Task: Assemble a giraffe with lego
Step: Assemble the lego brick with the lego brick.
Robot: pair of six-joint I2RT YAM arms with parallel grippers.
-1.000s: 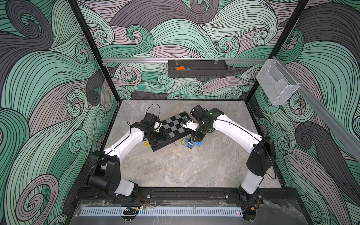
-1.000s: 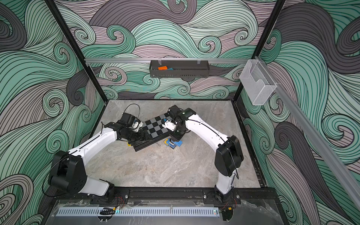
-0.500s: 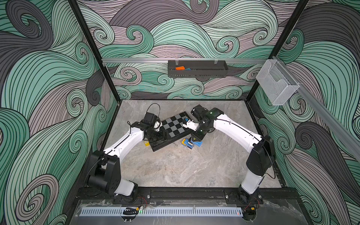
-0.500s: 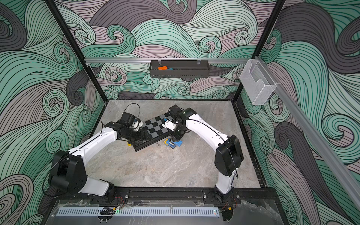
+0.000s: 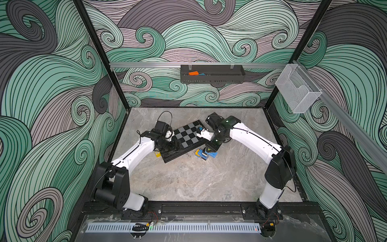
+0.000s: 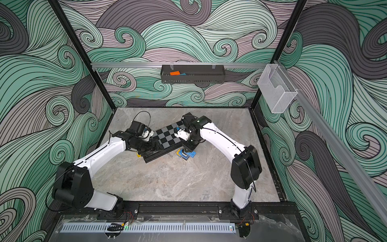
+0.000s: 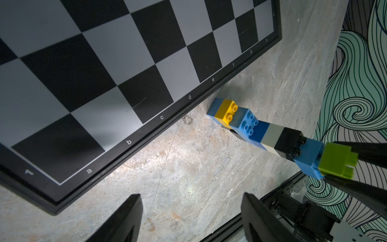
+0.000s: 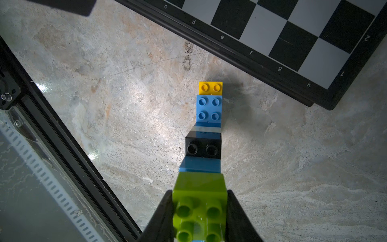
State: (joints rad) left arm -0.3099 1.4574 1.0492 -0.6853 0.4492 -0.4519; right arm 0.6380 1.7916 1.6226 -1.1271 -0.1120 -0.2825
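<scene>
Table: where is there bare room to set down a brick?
Bare: the wide front of the table, between the chessboard and the front rail; also the strip between the board and the back wall. Crowded: the board's near edge, where the right gripper holds the giraffe, and a yellow brick lies beside the left arm.

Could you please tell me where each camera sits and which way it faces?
Top views: high over the arms' bases, looking down on tabletop; left arm, right arm, chessboard, giraffe.
Left wrist: on the left arm, looking past its open left gripper at the chessboard edge and giraffe.
Right wrist: looking down the right gripper, shut on the giraffe's lime-green brick.
Shared: both wrist views show giraffe, chessboard, that grip.
</scene>
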